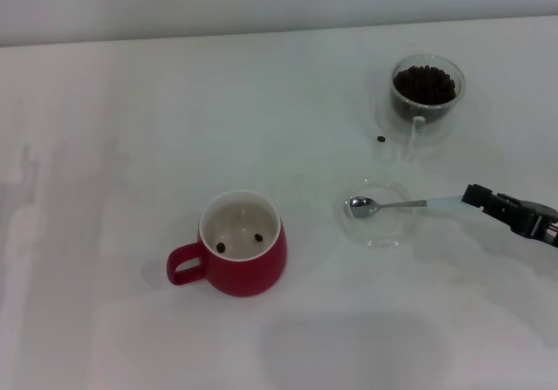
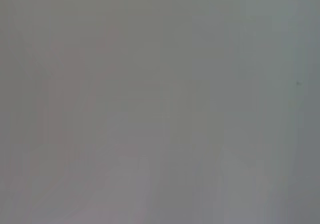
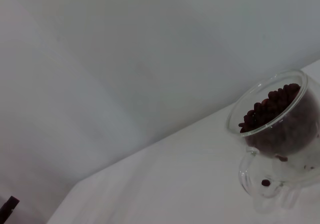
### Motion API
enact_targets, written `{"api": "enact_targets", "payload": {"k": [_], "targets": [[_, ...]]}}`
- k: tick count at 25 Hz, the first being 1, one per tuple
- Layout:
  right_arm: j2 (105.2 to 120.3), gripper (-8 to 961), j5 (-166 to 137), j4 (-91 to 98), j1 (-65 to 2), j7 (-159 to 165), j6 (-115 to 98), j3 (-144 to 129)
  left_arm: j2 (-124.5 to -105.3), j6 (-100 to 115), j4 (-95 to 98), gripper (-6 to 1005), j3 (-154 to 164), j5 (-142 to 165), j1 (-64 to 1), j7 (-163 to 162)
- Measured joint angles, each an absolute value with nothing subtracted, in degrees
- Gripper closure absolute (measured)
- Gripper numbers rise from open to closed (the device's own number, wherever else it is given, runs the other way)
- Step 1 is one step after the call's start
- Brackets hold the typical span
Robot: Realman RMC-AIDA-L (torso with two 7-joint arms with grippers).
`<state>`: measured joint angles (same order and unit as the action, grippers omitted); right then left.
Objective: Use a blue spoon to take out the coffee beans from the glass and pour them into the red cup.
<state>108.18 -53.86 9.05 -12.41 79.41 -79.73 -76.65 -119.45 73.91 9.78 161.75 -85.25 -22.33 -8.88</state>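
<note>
The red cup [image 1: 242, 243] stands at front centre with its handle to the left and two coffee beans [image 1: 239, 242] on its cream bottom. At the back right is the glass [image 1: 425, 89], heaped with coffee beans [image 1: 425, 83]; the right wrist view shows the glass [image 3: 280, 134] close up. The blue spoon [image 1: 388, 204] lies with its metal bowl in a flat clear saucer [image 1: 377, 229], its pale handle pointing right. My right gripper [image 1: 471, 196] sits at the handle's end, gripping it. No left arm shows in any view.
One stray bean [image 1: 381, 139] lies on the white table [image 1: 131, 146] just left of the glass's handle, and it shows again as a bean [image 3: 266, 183] in the right wrist view. The left wrist view holds only blank grey.
</note>
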Motion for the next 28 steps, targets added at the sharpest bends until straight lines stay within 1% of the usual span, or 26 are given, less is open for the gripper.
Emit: {"api": "enact_targets", "payload": {"k": [8, 13, 17, 21, 23, 24, 26, 28], "targets": [[107.87, 787, -54.52, 9.05, -12.46, 79.44, -79.84, -76.61, -119.44, 73.91, 9.87, 329, 161.72, -85.31, -22.33, -8.88], [107.74, 716, -54.51, 9.07, -12.46, 79.37, -79.58, -76.24, -119.45, 73.91, 9.93, 328, 161.72, -85.39, -22.40, -8.88], [107.67, 610, -54.16, 9.51, -11.96, 78.06, -79.52, -74.07, -119.44, 73.92, 9.93, 328, 161.72, -85.50, -22.41, -8.88], [108.13, 515, -54.13, 9.73, -11.45, 74.29, -79.76, -67.31, -119.44, 73.92, 9.93, 327, 161.72, -85.61, -22.46, -8.88], [108.80, 436, -54.07, 10.41, -11.70, 70.19, -79.49, -61.38, -119.44, 73.92, 9.93, 327, 161.72, -85.61, -22.52, -8.88], [108.80, 396, -54.07, 10.41, -11.70, 70.19, -79.49, -61.38, -119.44, 73.92, 9.93, 327, 161.71, -85.61, -22.59, -8.88], [109.86, 317, -54.05, 11.72, -11.97, 65.99, -78.64, -57.24, -119.44, 73.92, 9.94, 327, 161.72, -85.61, -22.71, -8.88], [111.27, 273, -54.01, 13.97, -12.24, 61.31, -75.68, -53.55, -119.44, 73.92, 9.93, 327, 161.71, -85.65, -22.91, -8.87]]}}
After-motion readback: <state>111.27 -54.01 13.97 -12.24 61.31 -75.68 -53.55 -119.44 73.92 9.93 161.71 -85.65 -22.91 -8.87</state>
